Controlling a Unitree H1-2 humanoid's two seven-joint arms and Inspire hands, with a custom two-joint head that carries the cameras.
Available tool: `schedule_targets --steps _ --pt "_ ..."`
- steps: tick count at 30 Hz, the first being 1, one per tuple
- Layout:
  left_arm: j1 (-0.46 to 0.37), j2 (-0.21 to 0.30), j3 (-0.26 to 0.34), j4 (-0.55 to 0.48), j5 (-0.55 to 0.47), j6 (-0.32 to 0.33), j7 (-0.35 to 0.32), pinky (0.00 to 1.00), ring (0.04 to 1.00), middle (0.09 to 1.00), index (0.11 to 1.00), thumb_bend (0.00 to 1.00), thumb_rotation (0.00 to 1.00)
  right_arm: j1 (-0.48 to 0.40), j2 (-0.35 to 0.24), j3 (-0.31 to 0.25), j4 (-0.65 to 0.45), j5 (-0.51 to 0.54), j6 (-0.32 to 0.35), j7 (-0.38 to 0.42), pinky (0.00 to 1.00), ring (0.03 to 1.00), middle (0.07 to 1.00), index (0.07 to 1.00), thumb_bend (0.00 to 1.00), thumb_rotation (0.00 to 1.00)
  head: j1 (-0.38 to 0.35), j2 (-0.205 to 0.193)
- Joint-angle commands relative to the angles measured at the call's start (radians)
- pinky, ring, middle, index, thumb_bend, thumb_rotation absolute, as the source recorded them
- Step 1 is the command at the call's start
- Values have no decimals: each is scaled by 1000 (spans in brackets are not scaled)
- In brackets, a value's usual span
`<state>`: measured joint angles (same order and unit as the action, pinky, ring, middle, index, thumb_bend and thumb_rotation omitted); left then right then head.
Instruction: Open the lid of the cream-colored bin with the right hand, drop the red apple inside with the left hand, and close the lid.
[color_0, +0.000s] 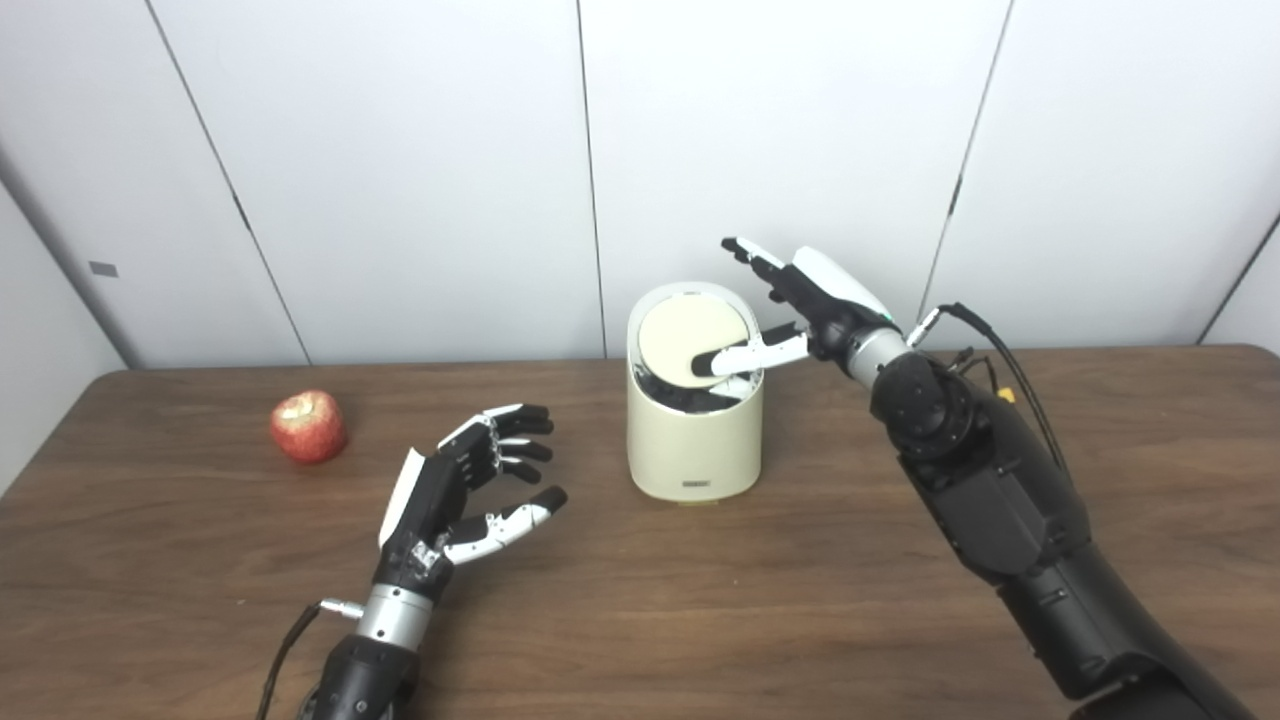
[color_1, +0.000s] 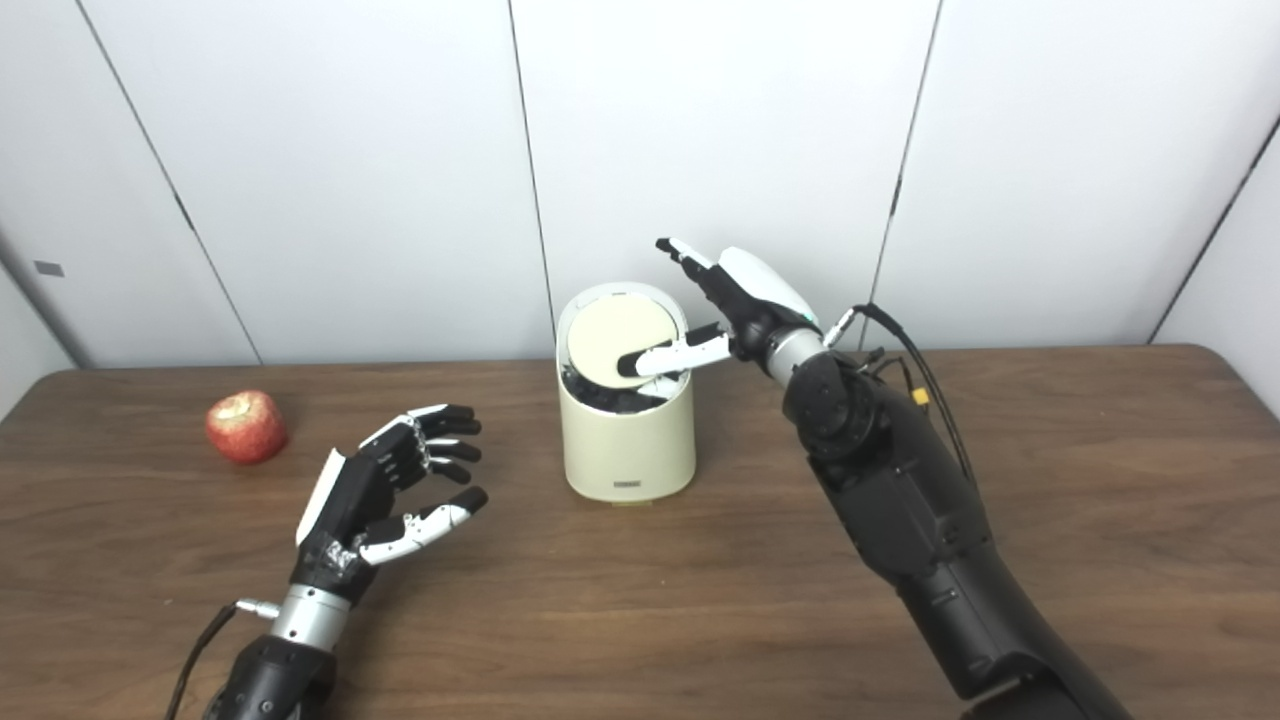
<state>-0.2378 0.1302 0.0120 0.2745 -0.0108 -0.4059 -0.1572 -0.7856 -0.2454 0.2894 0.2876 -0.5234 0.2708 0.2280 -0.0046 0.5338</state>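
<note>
Right hand (color_0: 810, 300) reaches over the bin (color_0: 693, 430), fingers spread and holding nothing, its thumb lying across the round lid (color_0: 695, 340), which is still shut with a dark, shiny band at its front edge. Left hand (color_0: 465, 480) hovers open and empty above the table (color_0: 640, 620), well apart from the apple (color_0: 308, 427) lying near the table's left end. That apple looks firm, smooth and light, likely to roll if nudged; I'd wrap fingers round its sides. The lid seems a thin, stiff swing flap that probably yields to a gentle push.
</note>
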Motion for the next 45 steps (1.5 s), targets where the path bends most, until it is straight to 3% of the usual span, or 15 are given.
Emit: schedule_targets --steps 1,9,19,27,36,41,45 --pt "55 -31 -16 28 -3 -1 11 549 648 735 759 626 100 -52 -9 8 -7 -22 -23 -18 854 935 948 951 875 392 -1 1" --pt "58 -31 -21 16 23 7 22 552 642 731 759 619 90 -57 -12 39 -22 -62 -4 -10 817 931 950 948 881 370 2 5" --pt "63 -29 -20 7 8 11 14 557 651 737 762 628 109 -80 -34 117 -63 -178 123 61 827 923 945 935 873 281 5 15" --pt "61 -25 -19 12 5 8 12 550 646 735 756 626 102 -87 -35 147 -76 -229 197 134 796 906 936 916 893 242 5 17" --pt "56 -24 -20 18 15 10 19 555 645 738 758 622 98 -70 -34 121 -81 -204 170 103 755 897 933 914 888 250 0 11" --pt "43 -23 -20 41 9 -4 16 549 645 738 758 621 87 -49 -24 53 -124 -132 125 60 802 914 941 931 858 288 -3 5" --pt "34 -25 -19 58 17 -13 22 557 648 732 757 622 91 -32 -12 0 -161 -90 88 8 749 877 912 910 871 289 -5 0"
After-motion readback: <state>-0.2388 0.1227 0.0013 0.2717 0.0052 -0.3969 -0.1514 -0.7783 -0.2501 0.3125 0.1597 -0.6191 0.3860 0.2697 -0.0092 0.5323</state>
